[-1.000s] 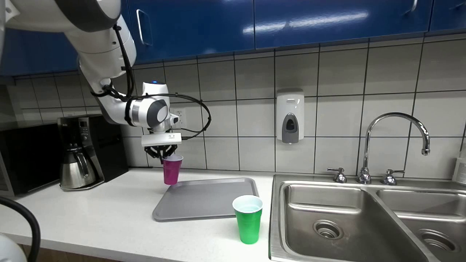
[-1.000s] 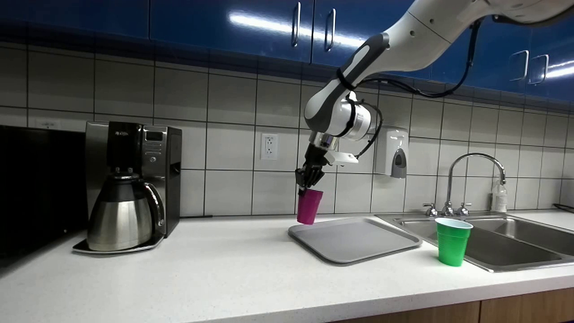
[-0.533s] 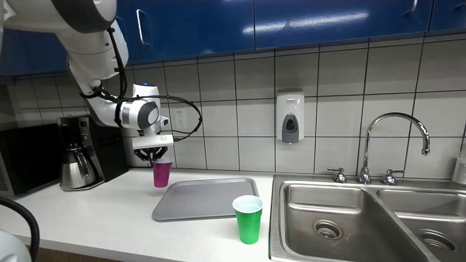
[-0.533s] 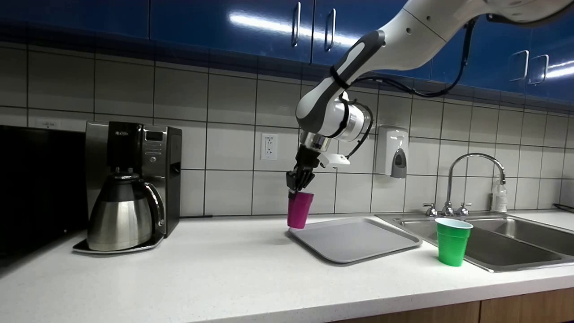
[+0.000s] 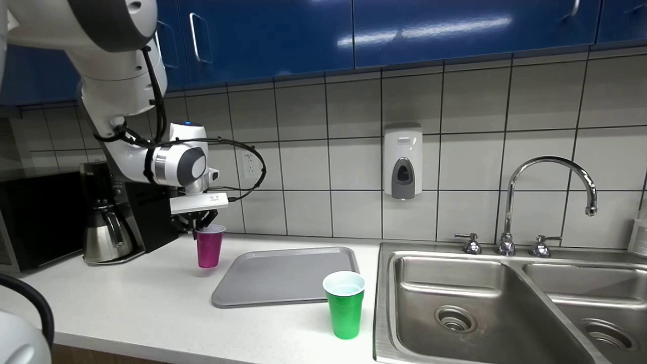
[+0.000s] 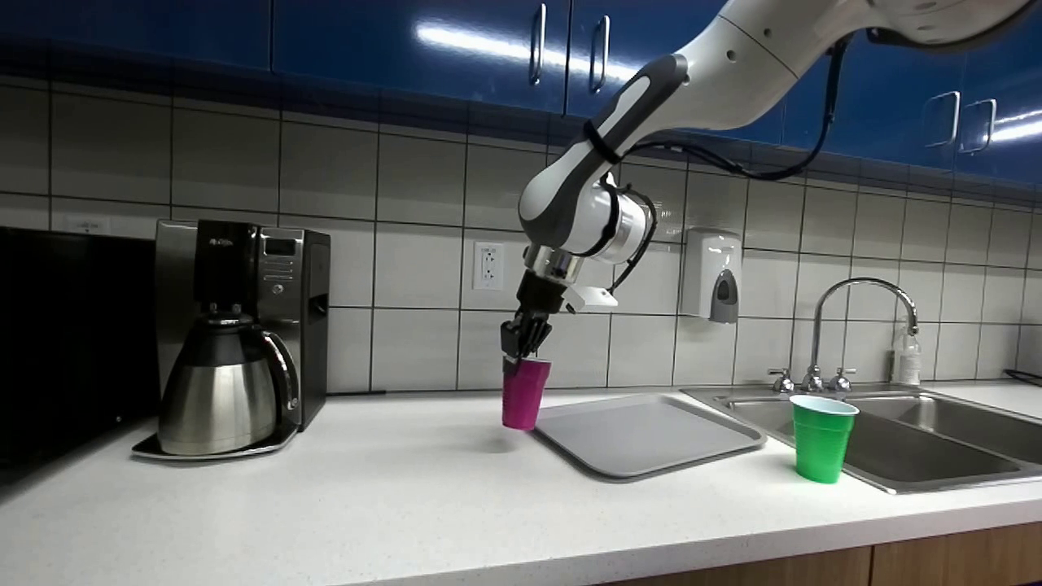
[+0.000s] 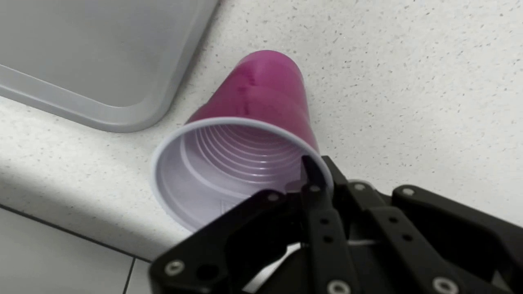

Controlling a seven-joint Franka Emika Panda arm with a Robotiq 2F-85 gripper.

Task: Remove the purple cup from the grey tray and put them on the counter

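In an exterior view, the purple cup (image 5: 210,247) is found farther left and a little lower than half a second earlier; a wider strip of desk (image 5: 151,298) is shown between it and the grey tray (image 5: 285,275), while the tray and the green cup (image 5: 345,311) have been left unmoved; in an exterior view, the arm (image 6: 708,89) has likewise been shifted left and lowered, the purple cup having been carried with it; the cup is held with a slight lean, a corner of the tray being hidden behind it, and a faint shadow (image 6: 491,445) is cast on the desk below, apart from its base; in the wrist view, the pincer (image 7: 318,163) is drawn nearly together, its fingers (image 7: 314,175) separated only by the cup's thin wall; the pale rim is pinched between them, one tip being set inside the mouth and the other outside; the cup is suspended over the desk, just beside the tray's rounded corner.
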